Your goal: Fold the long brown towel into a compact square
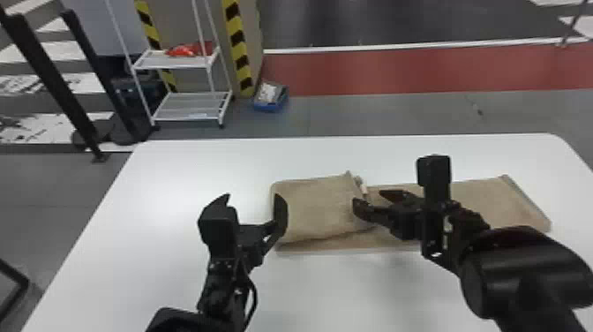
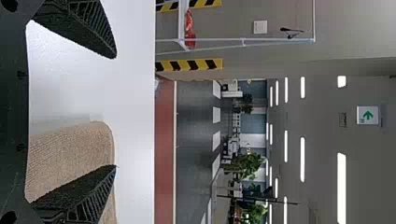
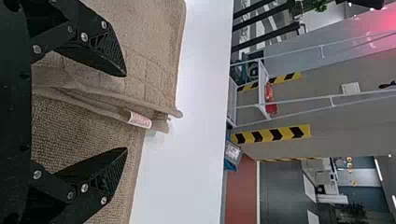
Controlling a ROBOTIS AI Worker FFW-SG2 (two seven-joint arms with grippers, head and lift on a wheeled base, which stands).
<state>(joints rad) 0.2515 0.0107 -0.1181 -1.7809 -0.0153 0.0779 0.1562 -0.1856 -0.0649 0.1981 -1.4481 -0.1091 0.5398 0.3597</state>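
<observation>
Head view: a smooth white table (image 1: 154, 185) with a rounded far right corner is seen, set on a grey floor (image 1: 53, 185). Beyond it, the floor is crossed by a flat red band (image 1: 397, 70), edged on its far side by a white line (image 1: 397, 46). At the far left, a white wire-shelved rack (image 1: 176, 62) is topped by a crumpled red item (image 1: 185, 49); a blue box (image 1: 270, 103) is placed on the floor to its right. Yellow-and-black striped tape (image 1: 240, 57) is fixed upright beside the rack. In the left wrist view, leafy plants (image 2: 250, 165) and a green arrow sign (image 2: 368, 115) are shown in the room.

The brown towel (image 1: 317, 207), ribbed and nubbly, is laid across the table's middle and right, its left part doubled over in a soft, rounded fold, its right part spread flat. A small pale label (image 1: 362, 185) is attached at the folded-over edge. The left gripper (image 1: 253, 198) is held wide open at the towel's left end; the right gripper (image 1: 369, 198) is spread open over the folded edge.
</observation>
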